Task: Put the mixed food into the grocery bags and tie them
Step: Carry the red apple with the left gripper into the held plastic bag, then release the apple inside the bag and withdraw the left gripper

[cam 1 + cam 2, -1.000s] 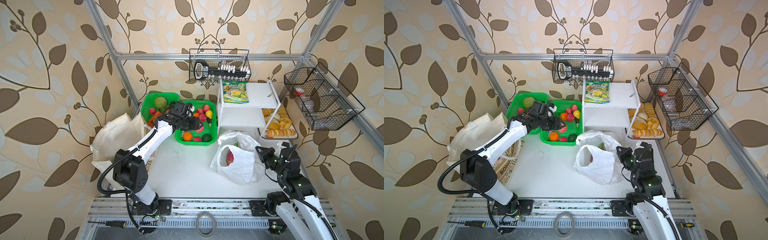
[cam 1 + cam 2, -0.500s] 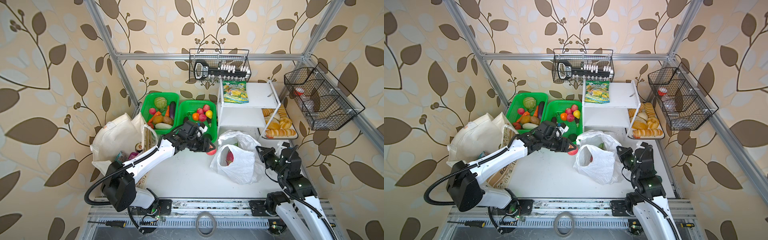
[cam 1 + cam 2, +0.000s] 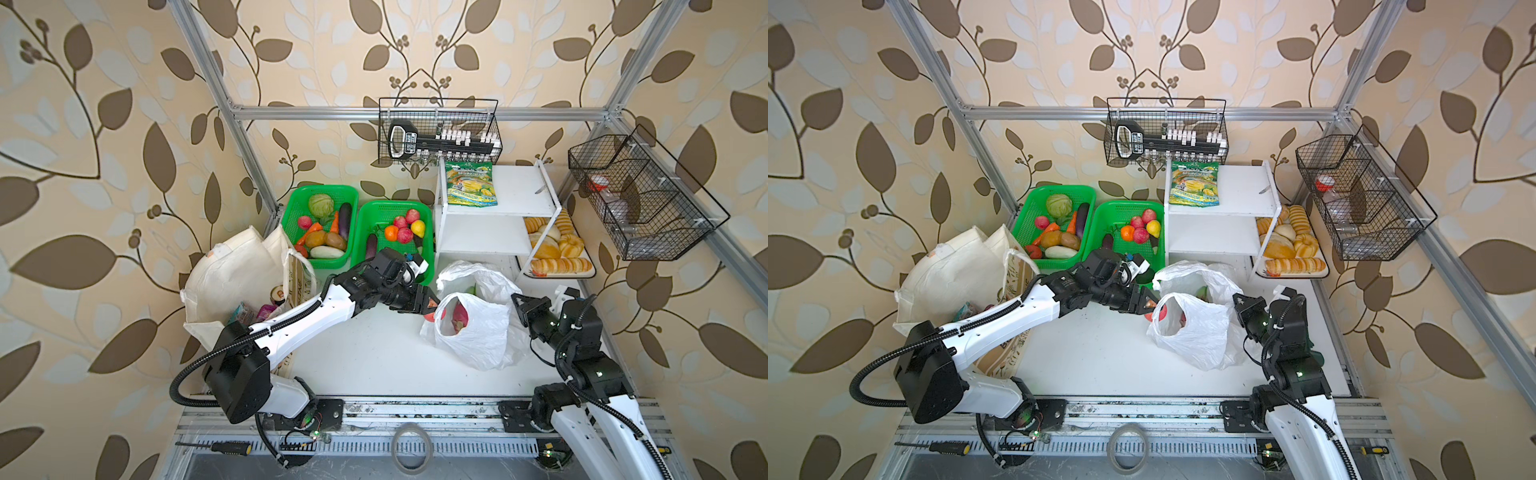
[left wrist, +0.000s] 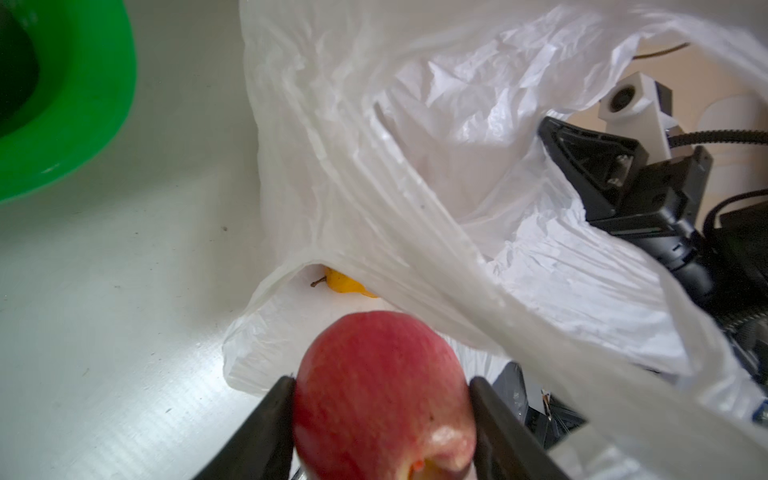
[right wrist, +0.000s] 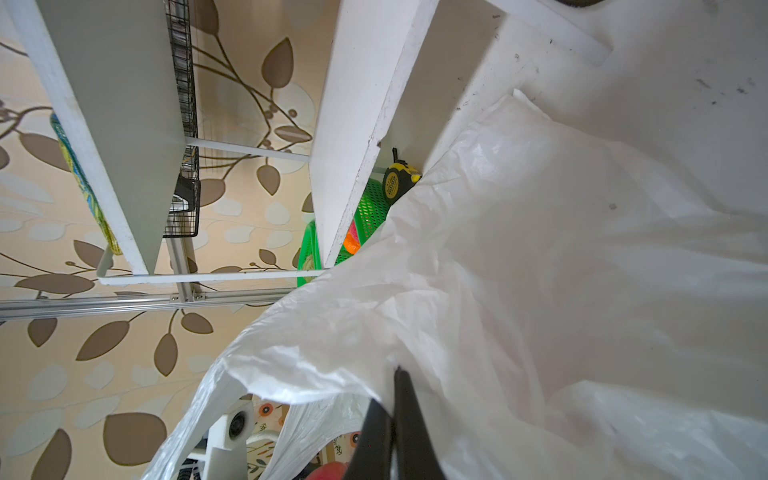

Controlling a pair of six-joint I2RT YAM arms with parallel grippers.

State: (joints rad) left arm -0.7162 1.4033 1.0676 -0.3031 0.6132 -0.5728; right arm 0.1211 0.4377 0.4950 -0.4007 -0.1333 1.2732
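Note:
My left gripper [image 3: 432,309] [image 4: 381,380] is shut on a red apple [image 4: 382,395] [image 3: 1148,316], right at the open mouth of the thin white plastic bag [image 3: 478,336] [image 4: 415,166]. Inside that bag lie a pink dragon fruit [image 3: 459,318] and a yellow pear-shaped fruit [image 4: 345,284]. My right gripper [image 3: 517,301] [image 5: 395,374] is shut on the bag's far rim and holds it up. The cream cloth tote [image 3: 232,270] slumps at the left, with a small can [image 3: 277,294], a purple packet [image 3: 268,311] and a blue pouch [image 3: 243,311] in its mouth.
Two green baskets [image 3: 320,195] [image 3: 392,204] of toy produce stand behind the left arm. A white shelf [image 3: 519,191] carries a green-yellow snack pouch [image 3: 471,184]; a bread tray [image 3: 557,249] sits beside it. Wire baskets [image 3: 440,129] [image 3: 640,199] hang on the frame.
My left arm has swung from the green fruit basket down and right to the plastic bag's mouth, carrying the apple. The right arm has stayed put.

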